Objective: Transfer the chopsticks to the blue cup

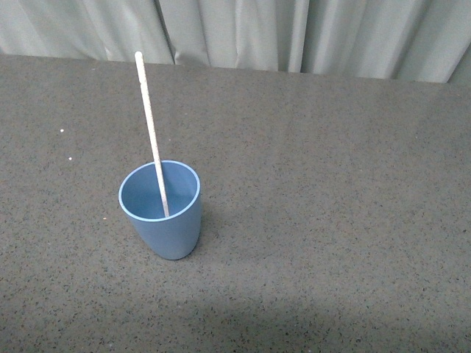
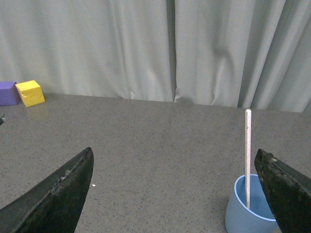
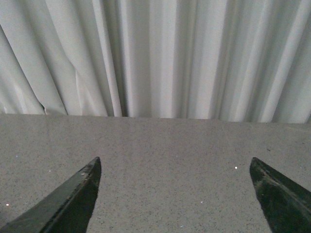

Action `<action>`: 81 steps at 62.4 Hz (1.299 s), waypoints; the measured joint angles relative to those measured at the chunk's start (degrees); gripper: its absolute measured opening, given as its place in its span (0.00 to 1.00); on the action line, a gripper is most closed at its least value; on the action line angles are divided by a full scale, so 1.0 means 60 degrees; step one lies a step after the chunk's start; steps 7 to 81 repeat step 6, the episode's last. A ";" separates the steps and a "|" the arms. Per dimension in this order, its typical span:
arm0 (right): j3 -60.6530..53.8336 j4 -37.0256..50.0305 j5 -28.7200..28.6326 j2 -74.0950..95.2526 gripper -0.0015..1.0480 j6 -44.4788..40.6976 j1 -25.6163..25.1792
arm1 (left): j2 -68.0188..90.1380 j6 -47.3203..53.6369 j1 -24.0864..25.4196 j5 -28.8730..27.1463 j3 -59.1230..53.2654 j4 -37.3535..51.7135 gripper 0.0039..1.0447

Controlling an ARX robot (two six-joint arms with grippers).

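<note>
The blue cup (image 1: pixel 163 213) stands upright on the grey speckled table, left of middle in the front view. The pale chopstick (image 1: pixel 150 125) stands in it, leaning back and to the left, with its lower end inside the cup. In the left wrist view the cup (image 2: pixel 243 213) and the chopstick (image 2: pixel 248 155) sit just inside one black finger. My left gripper (image 2: pixel 174 158) is open and empty, back from the cup. My right gripper (image 3: pixel 175 165) is open and empty over bare table. Neither arm shows in the front view.
A grey curtain (image 1: pixel 294 33) hangs along the table's far edge. A yellow block (image 2: pixel 30 92) and a purple block (image 2: pixel 8 92) lie at the far edge in the left wrist view.
</note>
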 joint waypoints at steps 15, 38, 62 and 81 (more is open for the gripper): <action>0.0000 0.0000 0.0000 0.0000 0.91 -0.0007 0.0000 | 0.0000 0.0000 0.0000 0.0000 0.0000 0.0000 0.94; 0.0000 0.0000 0.0000 0.0000 0.91 -0.0007 0.0000 | 0.0000 0.0000 0.0000 0.0000 0.0000 0.0000 0.94; 0.0000 0.0000 0.0000 0.0000 0.91 -0.0007 0.0000 | 0.0000 0.0000 0.0000 0.0000 0.0000 0.0000 0.94; 0.0000 0.0000 0.0000 0.0000 0.91 -0.0007 0.0000 | 0.0000 0.0000 0.0000 0.0000 0.0000 0.0000 0.94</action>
